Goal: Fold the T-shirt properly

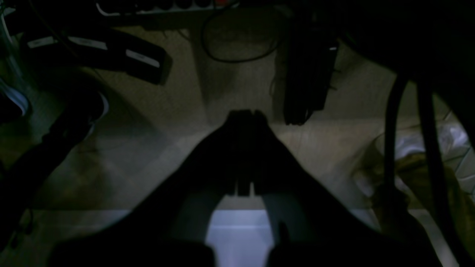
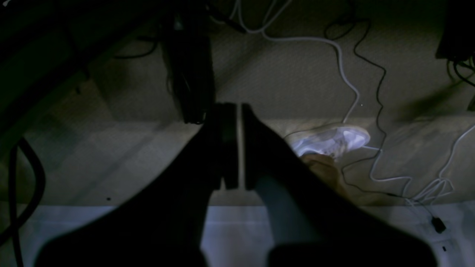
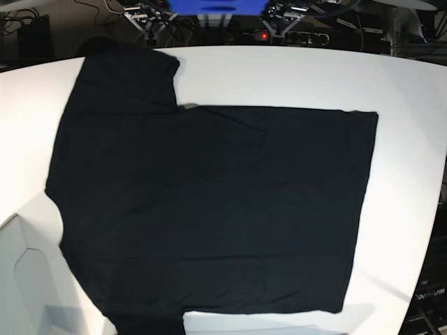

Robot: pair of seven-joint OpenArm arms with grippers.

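Note:
The black T-shirt (image 3: 209,202) lies spread flat on the white table (image 3: 405,91) in the base view. Its sleeves are at the upper left and lower left, its hem at the right. No print or tag shows. Both grippers show at the top edge of the base view. In the left wrist view my left gripper (image 1: 245,115) is shut and empty, hanging over the carpeted floor beyond the table edge. In the right wrist view my right gripper (image 2: 239,111) has its fingers together with only a thin slit between them, empty, also over the floor.
A white table edge (image 1: 237,233) runs under each wrist camera. On the floor are a white shoe (image 2: 334,140), white and black cables (image 2: 349,81), a black post (image 1: 308,74) and a power strip (image 1: 167,8). Equipment stands behind the table (image 3: 209,14).

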